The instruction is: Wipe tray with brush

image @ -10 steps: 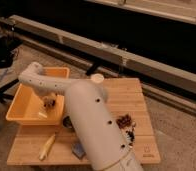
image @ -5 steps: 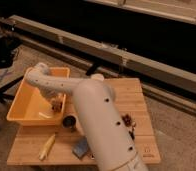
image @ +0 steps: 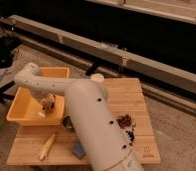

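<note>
The robot's white arm (image: 93, 127) rises from the near edge of a wooden desk (image: 128, 97), bends at an elbow above the far-left corner and reaches down into the yellow-orange tray (image: 61, 71). The tray takes up the desk's left end, from the far-left corner to about halfway along the left edge, with its outer wall at or slightly past that edge. The gripper (image: 46, 102) is low inside the tray, near the right wall and over the floor. The brush (image: 49, 106), a small tan block with a darker underside, is right at the tip of the gripper on the tray floor. Whether the gripper is clamped on the brush or only resting against it cannot be told. Just outside the tray's near-right corner sits a small dark round object (image: 68, 123), partly hidden by the arm. A yellow, banana-like item (image: 47, 146) lies near the near-left corner, and a grey-blue sponge (image: 79, 150) rests close to the near edge beside the arm. A cluster of dark bits (image: 126, 123) is scattered toward the right edge.
</note>
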